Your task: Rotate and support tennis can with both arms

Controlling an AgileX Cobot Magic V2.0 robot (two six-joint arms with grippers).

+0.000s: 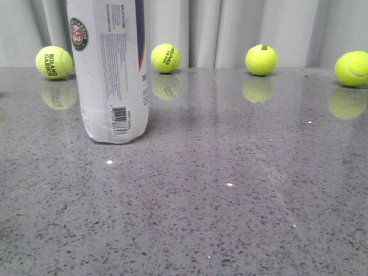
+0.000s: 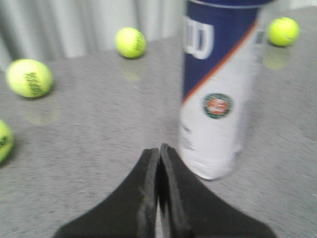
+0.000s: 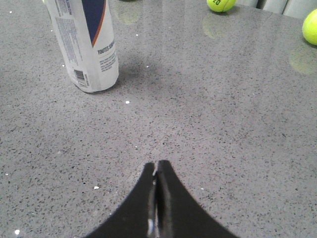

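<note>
The tennis can (image 1: 109, 69) stands upright on the grey speckled table at the left in the front view, its white label, round logo and barcode facing the camera. No gripper shows in that view. In the left wrist view the can (image 2: 218, 89) shows its navy band, orange stripe and logo; my left gripper (image 2: 159, 148) is shut with nothing in it, its tips in the air in front of the can, apart from it. In the right wrist view the can (image 3: 84, 44) stands far off, and my right gripper (image 3: 156, 165) is shut and empty over bare table.
Several yellow tennis balls lie along the back of the table by a grey curtain: one left of the can (image 1: 54, 62), one just to the right of it (image 1: 165, 57), two further right (image 1: 261, 59) (image 1: 352, 68). The table (image 1: 230, 190) stretches bare toward the front.
</note>
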